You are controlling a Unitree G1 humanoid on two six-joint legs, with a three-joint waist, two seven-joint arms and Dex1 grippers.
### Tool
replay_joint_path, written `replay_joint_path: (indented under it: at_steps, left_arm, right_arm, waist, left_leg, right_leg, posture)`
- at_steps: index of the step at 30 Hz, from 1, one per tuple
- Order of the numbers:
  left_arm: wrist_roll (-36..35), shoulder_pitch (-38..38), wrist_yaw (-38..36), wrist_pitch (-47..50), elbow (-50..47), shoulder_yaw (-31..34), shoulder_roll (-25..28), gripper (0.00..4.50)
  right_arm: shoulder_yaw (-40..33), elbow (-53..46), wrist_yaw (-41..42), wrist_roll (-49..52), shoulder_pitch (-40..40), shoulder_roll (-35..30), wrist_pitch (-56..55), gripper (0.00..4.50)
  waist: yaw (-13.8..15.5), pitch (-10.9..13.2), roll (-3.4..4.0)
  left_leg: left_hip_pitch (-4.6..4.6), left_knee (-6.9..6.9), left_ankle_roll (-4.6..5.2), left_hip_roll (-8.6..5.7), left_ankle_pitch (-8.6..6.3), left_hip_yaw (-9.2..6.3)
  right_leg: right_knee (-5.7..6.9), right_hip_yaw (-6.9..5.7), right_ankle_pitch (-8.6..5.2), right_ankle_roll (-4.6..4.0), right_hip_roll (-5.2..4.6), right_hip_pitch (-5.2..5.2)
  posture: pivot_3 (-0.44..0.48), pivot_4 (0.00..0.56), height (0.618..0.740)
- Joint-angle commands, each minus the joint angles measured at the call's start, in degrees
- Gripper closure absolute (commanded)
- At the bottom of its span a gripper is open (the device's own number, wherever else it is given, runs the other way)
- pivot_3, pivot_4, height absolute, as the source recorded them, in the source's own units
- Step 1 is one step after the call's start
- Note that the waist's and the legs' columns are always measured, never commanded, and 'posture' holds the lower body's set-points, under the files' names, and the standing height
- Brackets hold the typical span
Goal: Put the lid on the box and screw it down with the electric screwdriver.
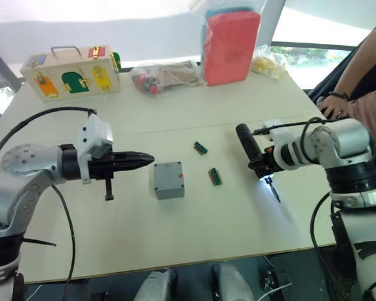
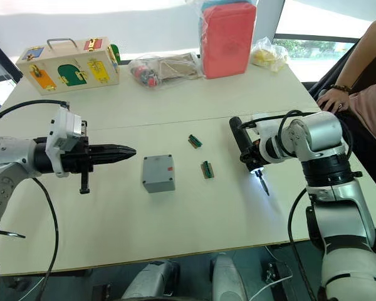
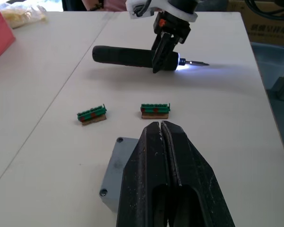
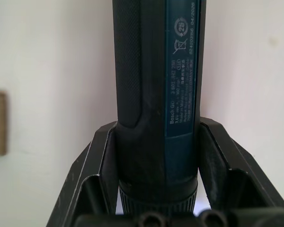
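The left gripper [image 1: 144, 158], two black fingers pressed together and holding nothing, hovers level above the pale counter [image 1: 207, 219], pointing toward the robot's right. Just beyond its tips, slightly nearer the robot, sits the small square grey plastic box [image 1: 169, 180] with the flat grey lid [image 2: 158, 170] already lying on top, a small red mark near one edge; from the left wrist view a corner screw hole shows. Further from that gripper, between it and the right one, lie two small green connector pieces [image 1: 215, 177], apart from each other and from the box. The right gripper [image 1: 262, 164] is clamped around the dark blue-black cylindrical electric screwdriver [image 3: 132, 56], gripping it near the bit end; the thin metal bit [image 1: 274, 190] slants down toward the counter with a white glow at its tip. Beyond the right arm, a person's hand [image 1: 331, 106] rests at the counter's edge.
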Motion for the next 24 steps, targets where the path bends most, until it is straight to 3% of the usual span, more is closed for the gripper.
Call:
replay_joint_path:
  at_steps: [1, 6, 9, 13, 16, 20, 24]
  left_arm:
    - [-1.47, 0.84, 1.42, 0.92, -1.88, 3.03, 1.51, 4.5]
    - [-1.19, 2.31, 1.36, 1.01, -1.91, 3.43, 2.96, 4.5]
    - [-0.7, 3.9, 1.21, 1.09, -1.83, 4.45, 4.5, 4.5]
    - [0.16, 6.64, 1.54, 1.45, -1.0, 7.28, 7.31, 4.5]
    - [0.17, 12.01, 0.71, 3.43, -1.08, 12.85, 10.08, 4.5]
    - [2.48, 22.5, -4.05, 5.03, -0.02, 22.92, 13.78, 3.43]
    - [4.27, 28.97, -7.74, 4.26, 2.02, 28.9, 14.69, 1.84]
  right_arm:
    - [-0.59, 1.78, -0.97, -2.32, -1.66, 0.45, 0.37, 1.69]
    - [-1.59, 1.02, 0.33, -2.64, -2.53, 0.63, 0.37, 0.17]
    - [0.16, -3.93, 6.19, 0.19, -3.69, -3.83, -0.17, 0.07]
    - [4.67, -17.18, 21.75, 2.54, -2.31, -17.33, -11.23, 0.07]
    - [-3.74, -24.77, 32.45, 7.93, 1.76, -24.49, -17.73, 0.07]
    - [-18.18, -31.03, 51.91, 10.38, 18.27, -36.44, -31.13, 0.0]
    - [-27.87, -31.29, 62.0, 10.53, 29.71, -40.16, -37.46, 0.0]
  waist:
    - [0.0, -0.01, -0.01]
    - [0.14, -0.01, -0.01]
    - [0.1, 0.0, 0.0]
    - [0.13, 0.17, 0.15]
    - [-0.24, 0.2, 0.09]
    - [0.06, 0.23, 0.09]
    - [0.22, 0.24, 0.13]
  left_leg:
    - [0.0, 0.03, 0.0, -0.01, 0.0, 0.0]
    - [0.0, 0.16, -0.01, -0.02, 0.0, 0.0]
    - [0.01, 0.18, -0.01, -0.02, 0.0, 0.01]
    - [-0.07, 0.13, 0.02, -0.02, -0.01, 0.01]
    - [-0.02, 0.04, 0.05, 0.05, -0.03, 0.03]
    - [0.03, -0.03, 0.33, 0.21, -0.2, 0.14]
    - [0.1, 0.14, 0.49, 0.21, -0.28, 0.24]
  right_leg:
    - [0.0, 0.0, 0.0, 0.0, 0.0, 0.01]
    - [0.07, -0.01, 0.04, -0.01, 0.0, 0.06]
    - [0.13, -0.01, 0.04, -0.01, 0.0, 0.04]
    - [0.12, -0.02, 0.04, 0.0, -0.01, -0.06]
    - [-0.05, -0.12, 0.03, 0.01, 0.06, 0.0]
    - [-0.12, -0.15, 0.03, 0.01, 0.14, 0.04]
    - [-0.27, -0.14, 0.13, 0.06, 0.11, 0.28]
  posture:
    - [0.0, 0.15, 0.74]
    - [0.0, 0.15, 0.74]
    - [0.0, 0.15, 0.74]
    - [0.0, 0.15, 0.74]
    - [0.0, 0.15, 0.74]
    - [0.0, 0.15, 0.74]
    - [0.0, 0.15, 0.74]
